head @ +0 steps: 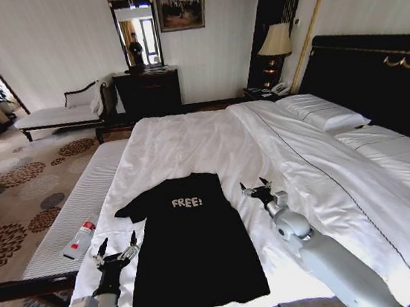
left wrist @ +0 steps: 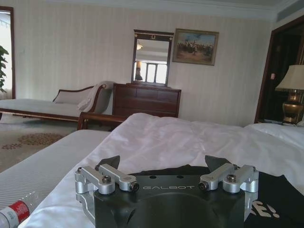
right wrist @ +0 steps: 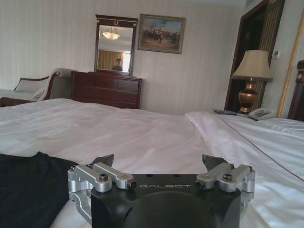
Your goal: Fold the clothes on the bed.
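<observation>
The clothes, a black T-shirt (head: 194, 248) with white "FREE!" lettering, lie flat on the white duvet of the bed (head: 211, 141), collar toward the far side. My left gripper (head: 116, 250) hovers open just off the shirt's left edge, below its left sleeve. My right gripper (head: 258, 189) stands open over the duvet beside the shirt's right sleeve. In the left wrist view the open gripper (left wrist: 162, 164) has the shirt (left wrist: 280, 194) right ahead. In the right wrist view the open gripper (right wrist: 158, 161) has the shirt (right wrist: 28, 187) to one side.
A plastic bottle with a red label (head: 79, 240) lies on the padded bench (head: 77, 207) along the bed's left side. White pillows (head: 323, 113) rest by the dark headboard (head: 375, 76). A chaise longue (head: 58, 112), dresser (head: 147, 92) and lamp (head: 275, 44) stand farther off.
</observation>
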Controlling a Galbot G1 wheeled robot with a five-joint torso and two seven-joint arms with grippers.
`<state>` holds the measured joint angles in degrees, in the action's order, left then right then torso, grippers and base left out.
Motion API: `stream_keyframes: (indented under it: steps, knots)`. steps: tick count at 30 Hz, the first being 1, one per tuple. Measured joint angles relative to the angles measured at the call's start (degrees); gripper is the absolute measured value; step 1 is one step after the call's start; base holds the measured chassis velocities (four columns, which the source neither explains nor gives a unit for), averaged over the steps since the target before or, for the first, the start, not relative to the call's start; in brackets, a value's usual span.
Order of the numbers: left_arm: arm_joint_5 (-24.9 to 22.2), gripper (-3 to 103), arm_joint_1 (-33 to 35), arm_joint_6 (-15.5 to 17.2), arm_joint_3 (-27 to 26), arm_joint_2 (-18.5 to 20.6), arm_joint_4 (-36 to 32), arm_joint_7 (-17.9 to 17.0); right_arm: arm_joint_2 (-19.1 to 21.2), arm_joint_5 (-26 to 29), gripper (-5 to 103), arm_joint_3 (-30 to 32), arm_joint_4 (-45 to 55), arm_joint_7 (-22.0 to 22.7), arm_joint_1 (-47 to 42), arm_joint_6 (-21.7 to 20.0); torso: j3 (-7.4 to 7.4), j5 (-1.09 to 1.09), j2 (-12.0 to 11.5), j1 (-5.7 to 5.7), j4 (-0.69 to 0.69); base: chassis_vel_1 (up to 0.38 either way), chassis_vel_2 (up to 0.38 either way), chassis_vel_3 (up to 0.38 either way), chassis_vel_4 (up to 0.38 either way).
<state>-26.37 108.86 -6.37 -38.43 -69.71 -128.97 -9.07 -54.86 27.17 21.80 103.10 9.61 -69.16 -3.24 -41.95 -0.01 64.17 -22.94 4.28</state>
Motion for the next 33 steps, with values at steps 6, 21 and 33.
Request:
stream_keyframes:
  steps: [6,21,33]
  knots:
    - [1.22,100,0.62,-1.09,0.56,0.39,0.41,1.02,-3.21,-2.64,100,8.99,7.26,-0.8,-10.98,1.51,0.0,0.02,0.0,0.0,-0.03,0.0,0.0,0.0,0.0]
    - [2.76,100,0.19,-1.81,-1.12,2.22,2.67,0.68,-20.43,-18.18,100,18.8,20.55,-7.65,-32.67,12.31,0.0,-0.01,0.01,0.01,-0.02,0.0,0.0,0.0,0.0]
    - [-5.15,100,-7.74,5.91,-3.37,4.26,8.19,-0.7,-23.1,-19.78,100,17.11,20.29,-7.97,-32.87,13.13,-0.01,0.0,0.0,-0.01,-0.06,0.0,0.0,0.0,0.0]
